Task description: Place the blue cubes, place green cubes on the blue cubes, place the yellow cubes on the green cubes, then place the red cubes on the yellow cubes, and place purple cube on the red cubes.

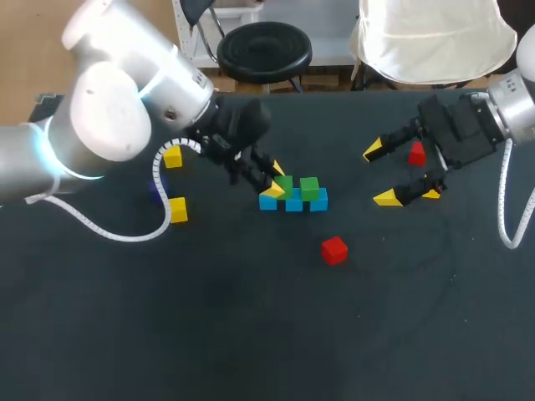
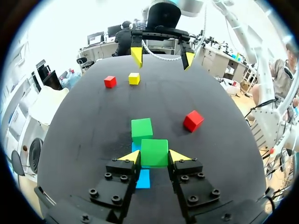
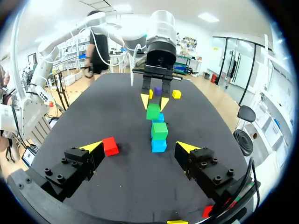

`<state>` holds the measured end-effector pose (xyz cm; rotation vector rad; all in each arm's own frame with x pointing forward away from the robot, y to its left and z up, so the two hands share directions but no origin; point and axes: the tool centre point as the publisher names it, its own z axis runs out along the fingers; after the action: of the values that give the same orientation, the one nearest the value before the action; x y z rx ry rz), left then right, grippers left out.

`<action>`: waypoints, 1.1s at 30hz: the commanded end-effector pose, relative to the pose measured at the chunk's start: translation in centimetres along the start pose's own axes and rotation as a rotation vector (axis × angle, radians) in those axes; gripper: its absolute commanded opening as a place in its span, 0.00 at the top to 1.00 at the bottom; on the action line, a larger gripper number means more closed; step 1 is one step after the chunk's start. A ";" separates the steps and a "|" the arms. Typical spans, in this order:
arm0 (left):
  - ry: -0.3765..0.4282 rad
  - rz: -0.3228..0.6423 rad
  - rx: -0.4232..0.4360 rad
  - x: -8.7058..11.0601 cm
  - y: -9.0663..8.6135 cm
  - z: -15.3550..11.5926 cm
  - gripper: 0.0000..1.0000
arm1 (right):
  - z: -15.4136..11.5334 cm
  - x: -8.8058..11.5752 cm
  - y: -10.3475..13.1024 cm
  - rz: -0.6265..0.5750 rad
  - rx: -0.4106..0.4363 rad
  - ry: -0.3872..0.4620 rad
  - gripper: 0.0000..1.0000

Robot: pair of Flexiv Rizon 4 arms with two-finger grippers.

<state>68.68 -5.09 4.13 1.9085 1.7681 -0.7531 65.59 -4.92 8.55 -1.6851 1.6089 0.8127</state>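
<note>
Two loose yellow cubes [image 1: 178, 209] are sitting at the left, well apart from the stack. The left gripper [image 1: 276, 180] is pinching a green cube [image 2: 154, 150] from both sides. It is holding that cube over the left part of the blue cube row [image 1: 293, 201]; I cannot tell whether it is seated yet. A second green cube [image 1: 309, 188] is sitting on the row just beside it.

Step in hand, as I'm judging it: the green layer is going onto blue and is nearly done. The next move is calling for settling the cube flush, spreading the fingers, and backing off without nudging its neighbour. After that, the yellows.

A red cube [image 1: 333, 250] is lying near the stack. The right gripper [image 1: 380, 174] is hanging spread wide, gripping nothing, with another red cube [image 1: 416, 153] and a third yellow cube [image 1: 431, 192] close by it. No readable writing or labels are showing anywhere.
</note>
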 end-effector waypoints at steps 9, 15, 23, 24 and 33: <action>0.002 0.017 0.018 0.4 0.1 -0.2 1.00 | 0.1 0.0 0.0 -0.001 0.000 -0.002 0.00; -0.017 0.026 0.026 0.6 -0.1 0.0 1.00 | 0.1 0.0 0.0 -0.001 0.000 -0.002 0.00; -0.027 0.065 0.025 0.7 0.2 0.3 1.00 | 0.1 0.0 0.0 -0.001 0.000 -0.002 0.00; -0.027 0.066 0.025 0.7 0.3 0.3 1.00 | 0.1 0.0 0.0 -0.001 0.000 -0.002 0.00; -0.018 0.075 0.029 0.6 0.2 0.4 1.00 | 0.1 0.0 0.0 -0.001 0.000 -0.002 0.00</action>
<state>68.67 -4.86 3.50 1.9651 1.6744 -0.7681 65.59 -4.92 8.55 -1.6851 1.6089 0.8127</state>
